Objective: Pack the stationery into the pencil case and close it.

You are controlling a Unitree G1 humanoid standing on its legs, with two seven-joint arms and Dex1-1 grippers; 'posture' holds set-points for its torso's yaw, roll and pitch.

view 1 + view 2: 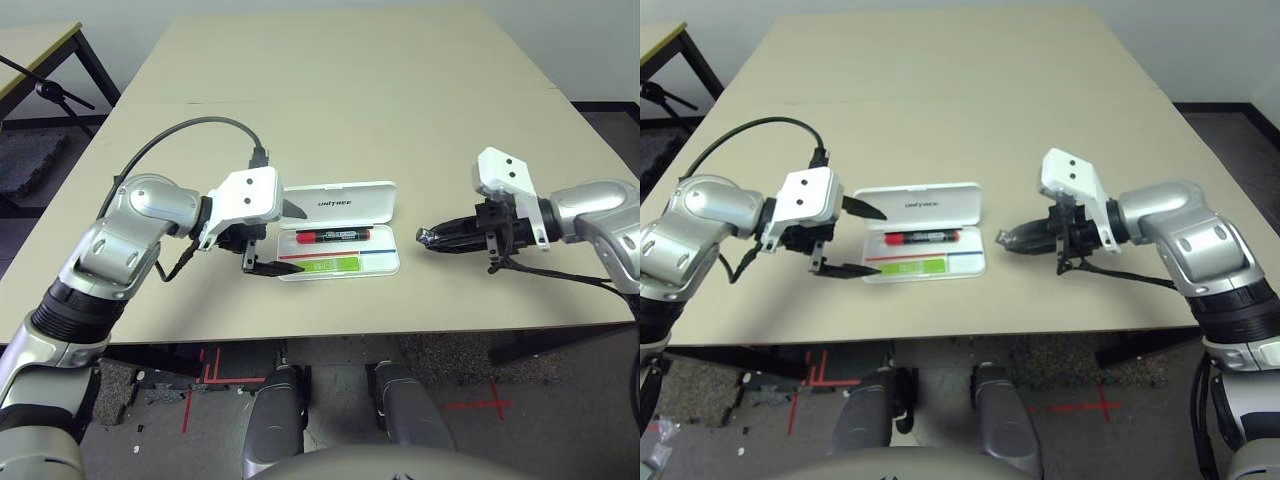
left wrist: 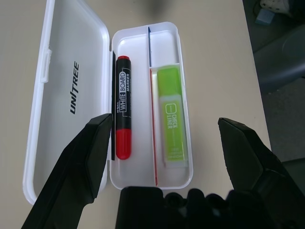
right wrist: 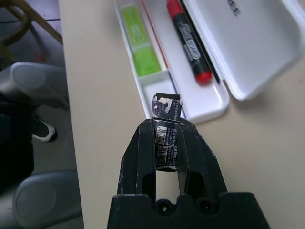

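You have the pencil case (image 1: 340, 232) lying open on the beige worktop (image 1: 340, 90), near its front edge, and everything else is best placed from it. Its lid (image 2: 71, 90) is folded flat on the far side of the tray, inner face up, with small dark lettering on it. In the tray, the black marker (image 1: 333, 237) with red ends lies lengthwise in the compartment next to the lid hinge, and the flat light-green bar (image 1: 330, 265) lies in the compartment on the side nearest you, a thin red-and-blue stripe running between the two. Your left pincer (image 1: 275, 238) sits at the left short end of the case with its two black fingers (image 2: 81, 167) spread wide, one toward the lid side and one toward the near long edge, so the end of the case lies between them; whether either fingertip touches the plastic cannot be told. It holds nothing. Your right pincer (image 1: 432, 240) is off the right short end of the case, apart from it, pointing toward the case and tilted down. Its fingers are closed tight on a small dark piece with printed labels (image 3: 167, 136), which sticks out past the fingertips toward the case's right end. That piece is above the worktop, just short of the tray's rim in the right wrist view.
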